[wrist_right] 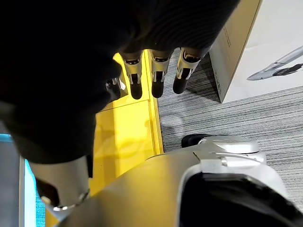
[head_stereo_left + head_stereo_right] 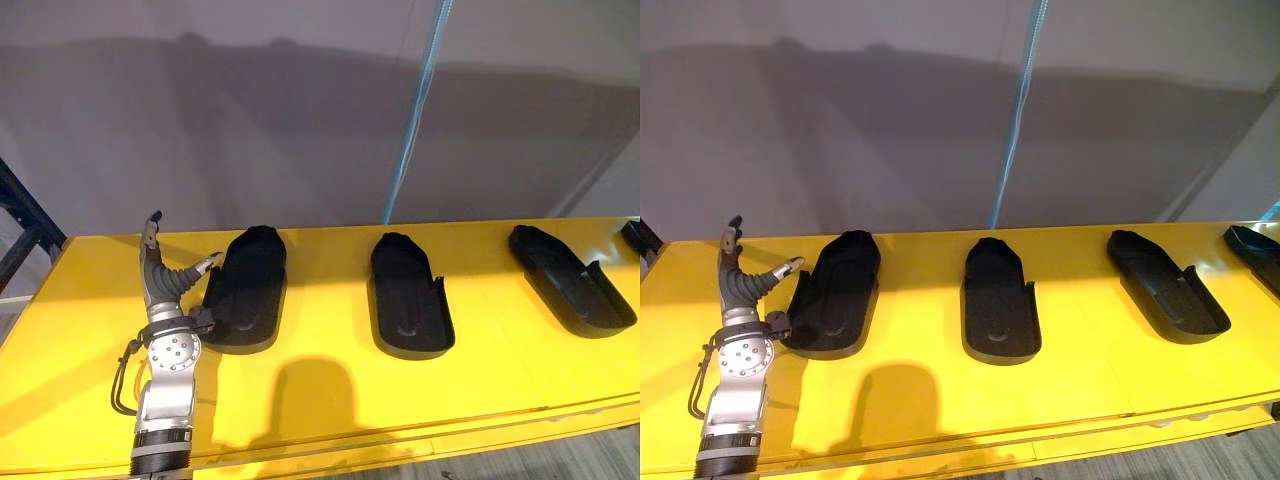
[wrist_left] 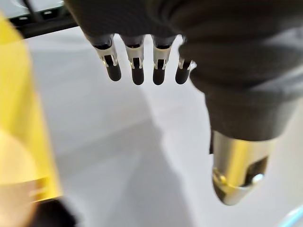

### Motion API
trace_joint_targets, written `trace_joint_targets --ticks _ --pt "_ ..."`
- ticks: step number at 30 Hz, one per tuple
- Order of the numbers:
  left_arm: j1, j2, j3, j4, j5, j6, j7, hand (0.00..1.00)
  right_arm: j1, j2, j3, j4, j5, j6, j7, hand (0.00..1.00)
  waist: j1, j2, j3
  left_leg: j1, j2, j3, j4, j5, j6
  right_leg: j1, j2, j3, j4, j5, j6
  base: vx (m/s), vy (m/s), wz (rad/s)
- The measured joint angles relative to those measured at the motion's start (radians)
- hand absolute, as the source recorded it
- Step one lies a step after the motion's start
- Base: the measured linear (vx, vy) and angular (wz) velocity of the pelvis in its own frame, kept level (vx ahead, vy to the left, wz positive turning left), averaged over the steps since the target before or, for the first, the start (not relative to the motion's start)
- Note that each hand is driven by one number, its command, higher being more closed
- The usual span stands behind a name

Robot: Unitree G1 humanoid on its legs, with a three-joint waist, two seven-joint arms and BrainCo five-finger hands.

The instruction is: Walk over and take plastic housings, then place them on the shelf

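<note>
Several black plastic housings lie in a row on the yellow table point(image 2: 330, 390): a left one point(image 2: 245, 290), a middle one point(image 2: 408, 297), a right one point(image 2: 570, 278), and one more at the far right edge point(image 2: 1255, 250). My left hand point(image 2: 160, 275) is raised over the table just left of the left housing. It is open, with its fingers point(image 3: 137, 61) straight and nothing in them. Its thumb point(image 3: 236, 175) points toward that housing's rim. My right hand point(image 1: 159, 71) hangs open and holds nothing, beside the table's edge above the floor.
A grey wall stands right behind the table, with a light blue strip point(image 2: 415, 110) running up it. A dark frame point(image 2: 25, 225) stands past the table's left end. A cardboard box point(image 1: 236, 42) sits on the grey floor near my right side.
</note>
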Motion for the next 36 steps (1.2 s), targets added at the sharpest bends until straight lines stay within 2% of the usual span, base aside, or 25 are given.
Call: trace_joint_targets --ticks 4,8,14,15,22,28,36 --pt "0.060 -0.040 -0.019 -0.131 0.015 -0.030 -0.002 0.00 -0.002 0.001 -0.011 0.018 0.000 -0.001 0.000 0.00 0.019 -0.002 -0.001 -0.003 0.000 -0.011 0.001 0.000 0.000 0.004 0.000 0.000 0.001 -0.004 0.003 -0.01 0.001 0.07" --pt "0.147 -0.051 -0.088 -0.251 0.012 -0.062 -0.028 0.00 -0.003 0.003 -0.020 0.037 0.000 -0.002 0.001 0.00 0.036 -0.006 -0.004 -0.003 0.000 -0.017 0.001 0.000 0.000 0.004 0.000 0.000 0.012 -0.015 0.001 -0.01 0.001 0.06" --pt "0.262 -0.088 -0.164 -0.316 -0.016 -0.098 -0.074 0.00 -0.004 0.004 -0.018 0.044 0.000 -0.002 0.000 0.00 0.047 -0.010 -0.007 -0.004 0.000 -0.023 0.002 0.000 0.000 0.008 0.000 -0.001 0.013 -0.025 0.001 -0.01 0.001 0.03" --pt "0.275 -0.090 -0.173 -0.316 -0.026 -0.101 -0.083 1.00 -0.004 0.004 -0.018 0.045 0.000 -0.002 0.000 0.00 0.048 -0.010 -0.007 -0.005 0.000 -0.024 0.002 0.000 0.000 0.008 0.000 -0.002 0.014 -0.026 0.002 -0.01 0.000 0.05" --pt "0.393 -0.124 -0.254 -0.316 -0.046 -0.124 -0.132 1.00 -0.006 0.004 0.003 0.058 0.000 -0.002 -0.007 0.00 0.062 -0.014 -0.018 -0.026 0.003 -0.049 0.014 0.000 0.000 0.010 0.000 -0.024 0.016 -0.029 0.005 0.00 -0.003 0.11" --pt "0.467 -0.154 -0.296 -0.302 -0.068 -0.130 -0.140 1.00 -0.001 0.001 0.023 0.066 0.000 -0.002 -0.016 0.00 0.091 -0.015 -0.024 -0.026 0.005 -0.053 0.022 -0.001 0.000 0.015 0.000 -0.027 0.027 -0.036 0.007 -0.03 0.002 0.04" --pt "0.510 -0.145 -0.356 -0.211 -0.083 -0.148 -0.174 1.00 0.001 0.000 0.042 0.065 -0.001 0.000 -0.034 0.00 0.092 -0.015 -0.043 -0.033 0.004 -0.068 0.020 0.006 -0.001 0.014 -0.005 -0.050 0.037 -0.040 0.007 -0.03 0.002 0.07"
